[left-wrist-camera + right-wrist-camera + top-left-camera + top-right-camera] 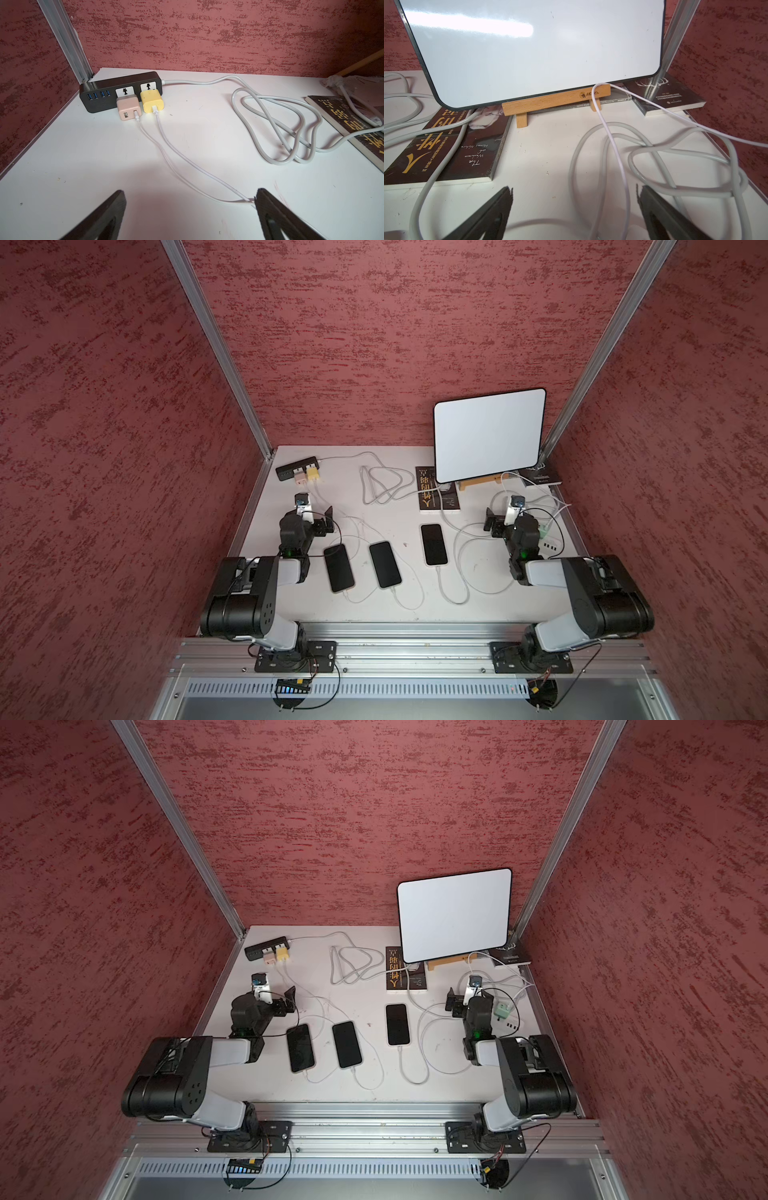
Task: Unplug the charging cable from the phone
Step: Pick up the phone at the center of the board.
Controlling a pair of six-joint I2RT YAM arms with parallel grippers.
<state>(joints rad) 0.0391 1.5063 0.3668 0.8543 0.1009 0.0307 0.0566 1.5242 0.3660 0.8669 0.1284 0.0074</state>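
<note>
Both claws are released and empty. The left gripper faces the dark power strip with its pink charger cube and yellow charger cube. The right gripper faces the glossy whiteboard on its pale wooden stand. Three phones lie flat mid-table, between the arms and nearer the bases than either claw: left phone, middle phone, right phone. They are smooth black slabs with rounded corners. Each has a thin, limp white charging cable seated in its near end; I cannot tell which phone is meant. Judgement: the approach is not yet begun. To do it well, pin the phone against the matte white table, since glass will likely slide. Pinch the stiff connector, not the soft cord, and pull straight along the phone's long axis without twisting.
</note>
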